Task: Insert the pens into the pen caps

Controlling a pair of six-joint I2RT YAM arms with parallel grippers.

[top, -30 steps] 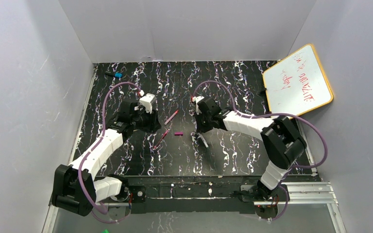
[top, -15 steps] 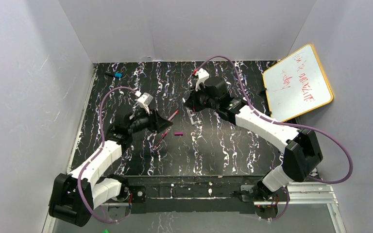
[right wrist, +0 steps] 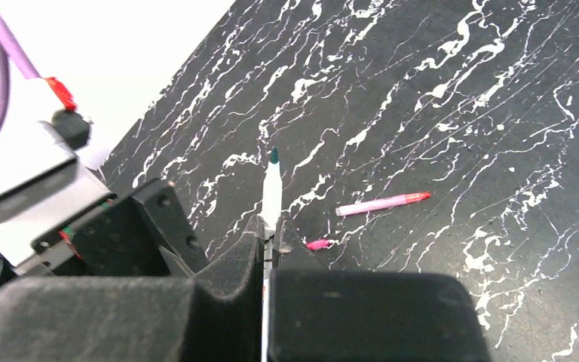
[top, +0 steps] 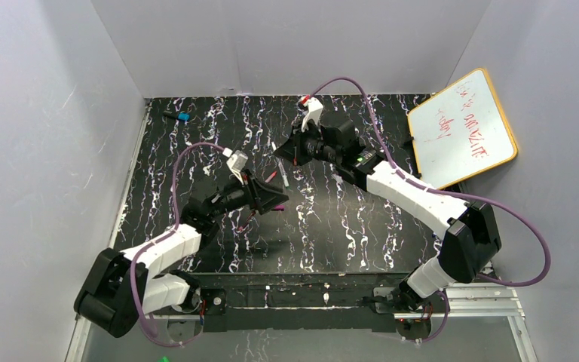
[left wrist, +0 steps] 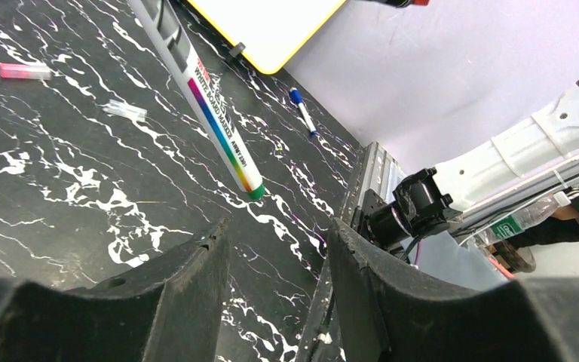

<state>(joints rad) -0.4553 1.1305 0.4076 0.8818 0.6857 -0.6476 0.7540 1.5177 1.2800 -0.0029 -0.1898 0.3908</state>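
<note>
Whitish pen [right wrist: 271,185], green tip leading, is clenched between the right jaws, which pinch tight on its barrel. From the left wrist I see that same pen [left wrist: 211,113] slanting down over the table [top: 332,226], printed side up. I cannot tell whether the tip touches the black marbled top. Left jaws are spread apart with nothing between them, well above the table and near the green tip. Magenta cap [top: 277,207] lies on the table just beside the left jaws. Pink pen [right wrist: 381,204], red at one end, lies flat near the cap. Thin red pen [top: 247,217] shows partly beside the left arm [top: 162,245]. Past the held pen, the left wrist view gives me a pink cap [left wrist: 24,70] and a clear short tube [left wrist: 124,111], lying apart from each other on the table. Blue pen [left wrist: 301,111] lies farther out, towards the table's edge. Whiteboard [top: 464,124], scribbled in red, leans at the far right corner. Small blue-and-black item [top: 181,117] sits at the far left corner, well apart from both arms.
</note>
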